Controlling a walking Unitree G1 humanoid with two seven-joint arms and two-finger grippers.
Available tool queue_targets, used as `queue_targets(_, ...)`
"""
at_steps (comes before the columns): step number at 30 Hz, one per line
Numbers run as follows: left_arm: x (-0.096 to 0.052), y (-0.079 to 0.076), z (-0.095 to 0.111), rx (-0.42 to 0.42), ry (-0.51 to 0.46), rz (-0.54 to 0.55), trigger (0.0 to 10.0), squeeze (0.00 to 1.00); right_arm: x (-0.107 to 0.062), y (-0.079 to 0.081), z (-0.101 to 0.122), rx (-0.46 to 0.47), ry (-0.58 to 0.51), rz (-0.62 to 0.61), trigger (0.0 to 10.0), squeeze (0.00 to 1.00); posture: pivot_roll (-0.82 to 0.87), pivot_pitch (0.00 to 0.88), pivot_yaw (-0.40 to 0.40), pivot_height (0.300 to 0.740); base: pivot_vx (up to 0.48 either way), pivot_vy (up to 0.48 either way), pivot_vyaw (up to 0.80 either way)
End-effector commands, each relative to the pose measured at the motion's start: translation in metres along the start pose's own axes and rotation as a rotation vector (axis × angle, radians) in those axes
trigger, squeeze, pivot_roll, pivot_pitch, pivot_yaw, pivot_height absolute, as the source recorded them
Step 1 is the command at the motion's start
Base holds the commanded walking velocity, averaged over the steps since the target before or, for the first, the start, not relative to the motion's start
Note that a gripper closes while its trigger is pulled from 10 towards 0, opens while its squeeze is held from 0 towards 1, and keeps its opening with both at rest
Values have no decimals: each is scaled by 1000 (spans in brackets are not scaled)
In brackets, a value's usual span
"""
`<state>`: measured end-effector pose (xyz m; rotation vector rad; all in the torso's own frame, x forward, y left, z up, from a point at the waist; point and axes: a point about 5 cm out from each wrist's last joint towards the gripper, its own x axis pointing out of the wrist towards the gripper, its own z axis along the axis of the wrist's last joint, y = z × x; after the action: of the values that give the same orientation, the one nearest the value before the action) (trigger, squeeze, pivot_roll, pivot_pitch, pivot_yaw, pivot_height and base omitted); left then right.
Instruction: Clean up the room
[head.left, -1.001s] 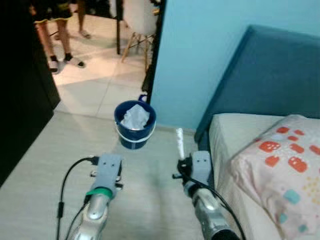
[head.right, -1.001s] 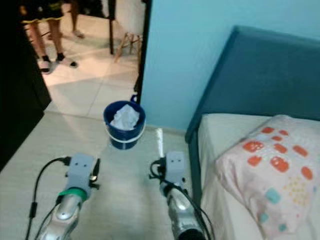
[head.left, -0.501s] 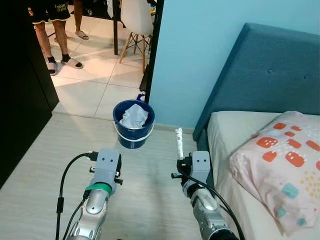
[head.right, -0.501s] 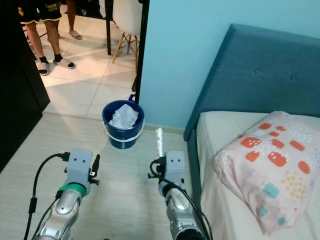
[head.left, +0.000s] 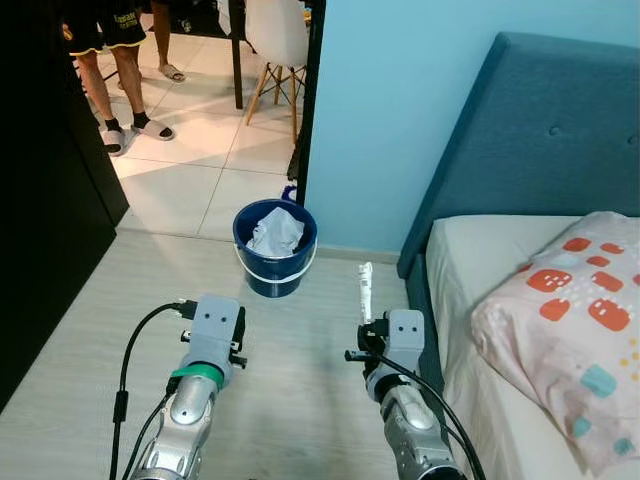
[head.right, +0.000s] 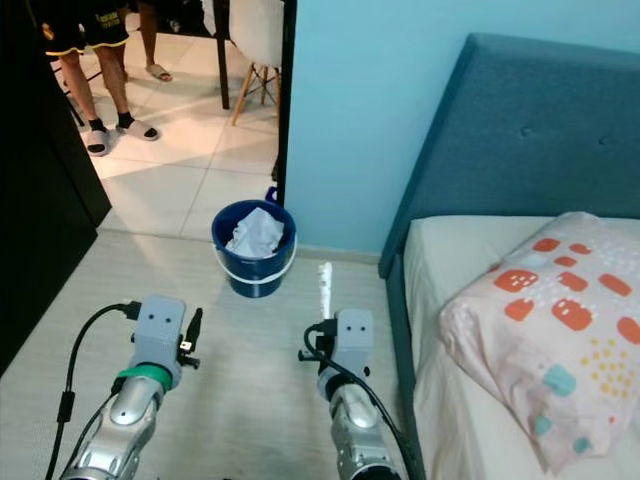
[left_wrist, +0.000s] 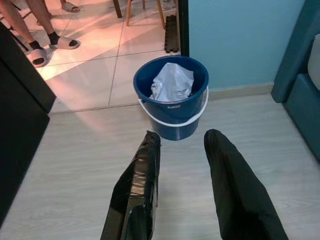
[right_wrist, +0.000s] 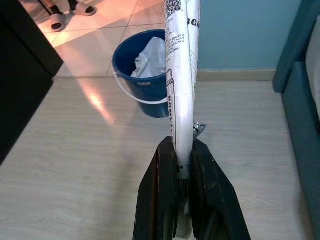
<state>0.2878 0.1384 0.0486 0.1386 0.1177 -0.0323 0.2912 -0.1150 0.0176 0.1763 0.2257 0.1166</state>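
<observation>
A blue bucket (head.left: 275, 265) with a white handle stands on the pale wood floor by the doorway, with crumpled white waste (head.left: 276, 232) inside. My right gripper (right_wrist: 183, 146) is shut on a long white printed tube (right_wrist: 181, 75). The tube sticks out past the fingertips and points toward the bucket, a short way short of it. In the left eye view the tube (head.left: 366, 290) rises in front of my right wrist. My left gripper (left_wrist: 182, 137) is open and holds nothing, aimed at the bucket (left_wrist: 172, 97) from a little way back.
A bed with a teal headboard (head.left: 520, 130) and a patterned pillow (head.left: 570, 330) lies at the right. A light blue wall (head.left: 380, 110) stands behind the bucket. A dark wardrobe (head.left: 45, 220) lines the left. A person's legs (head.left: 125, 90) and a chair (head.left: 275, 40) stand on the tiles beyond the doorway.
The whole picture has sharpened and shifted slightly with the camera. Both arms have moved a little, and the right gripper still holds the tube.
</observation>
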Motion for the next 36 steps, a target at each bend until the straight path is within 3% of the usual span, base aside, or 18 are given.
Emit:
queue_targets(1,0,1,-2,-11,11,-2,10000,0,-3,-2,-3,10,2,-17,10000,0,36,12,35,740,345,0,0)
queue_targets(29,-2,0,-3,-21,12,-13,10000,0,-3,-4,-3,8,4,-15,10000,0,36,9,26,740,361,0,0)
queue_targets(36,-3,-1,-3,-20,11,-18,10000,0,-2,-1,-2,-30,1,13,10000,0,38,9,22,740,360,0,0)
